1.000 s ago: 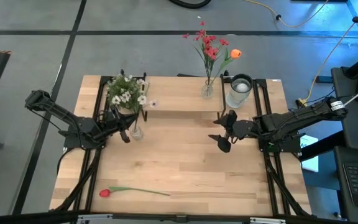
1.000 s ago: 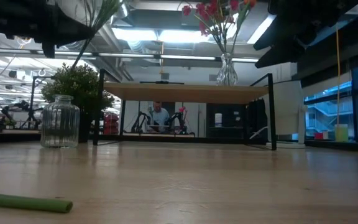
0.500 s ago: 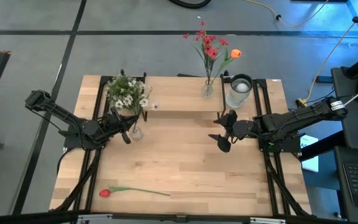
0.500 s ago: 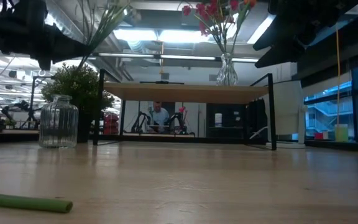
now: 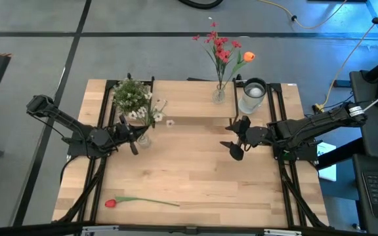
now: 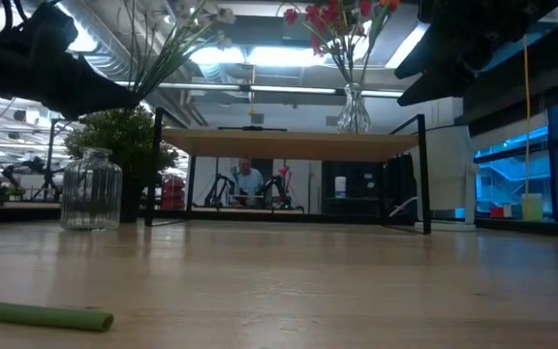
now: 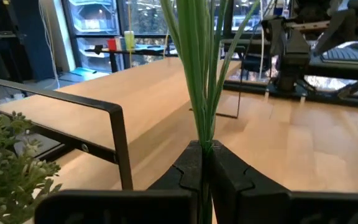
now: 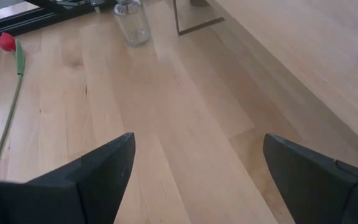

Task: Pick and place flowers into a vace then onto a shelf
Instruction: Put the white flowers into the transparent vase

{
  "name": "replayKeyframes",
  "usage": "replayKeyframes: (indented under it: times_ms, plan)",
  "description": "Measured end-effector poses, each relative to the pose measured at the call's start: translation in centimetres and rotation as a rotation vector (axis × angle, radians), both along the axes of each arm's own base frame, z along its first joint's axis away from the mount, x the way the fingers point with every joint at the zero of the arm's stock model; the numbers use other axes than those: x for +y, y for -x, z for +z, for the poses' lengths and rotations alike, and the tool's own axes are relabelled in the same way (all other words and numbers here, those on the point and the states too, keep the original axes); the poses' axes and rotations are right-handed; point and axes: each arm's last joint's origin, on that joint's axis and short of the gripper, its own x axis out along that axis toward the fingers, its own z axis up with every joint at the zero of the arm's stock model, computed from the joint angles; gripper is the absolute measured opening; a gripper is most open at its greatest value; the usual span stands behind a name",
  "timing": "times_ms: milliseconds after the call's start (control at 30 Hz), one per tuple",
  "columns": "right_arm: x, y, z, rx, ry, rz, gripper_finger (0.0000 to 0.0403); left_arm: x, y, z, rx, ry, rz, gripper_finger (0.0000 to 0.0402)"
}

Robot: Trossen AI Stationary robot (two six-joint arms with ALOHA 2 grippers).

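Left gripper: its jaws are clamped on the green stems of the white-blossom sprig, which it holds in the air near the shelf's left end, blossoms leaning over the shelf edge.

Ribbed clear glass jar: it stands on the tabletop just in front of the shelf's left end, below and beside the held sprig, and no flower shows in it (in the low view the stems pass above its mouth, not into it).

Low light-wood shelf on thin black legs: it runs along the far side of the table; a slim clear glass vase already stands on it holding the red small-blossom spray and the orange tulip.

Red tulip on a long green stem: it lies flat on the big wooden tabletop near the front left, untouched.

Right gripper: it waits above the table's right-centre, jaws wide apart and holding nothing.

Progress: by these views one bouquet looks finished and shelved. What seems left is lowering the sprig into the jar, fetching the red tulip, then lifting that jar onto the shelf; roughly half done, as a judgement.
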Motion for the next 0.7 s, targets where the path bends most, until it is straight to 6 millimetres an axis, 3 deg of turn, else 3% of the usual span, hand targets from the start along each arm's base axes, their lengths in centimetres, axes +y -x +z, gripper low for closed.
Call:
replayKeyframes:
  times_ms: [333,700]
  plan:
    - [0.0,0.0,0.0,0.0,0.0,0.0,0.0353,0.03,0.05,-0.43,0.015,0.034,0.01,0.0016]
    - [0.0,0.0,-0.01,0.001,0.0,0.001,0.0353,0.14,0.11,-0.44,0.005,0.048,0.052,0.0077]
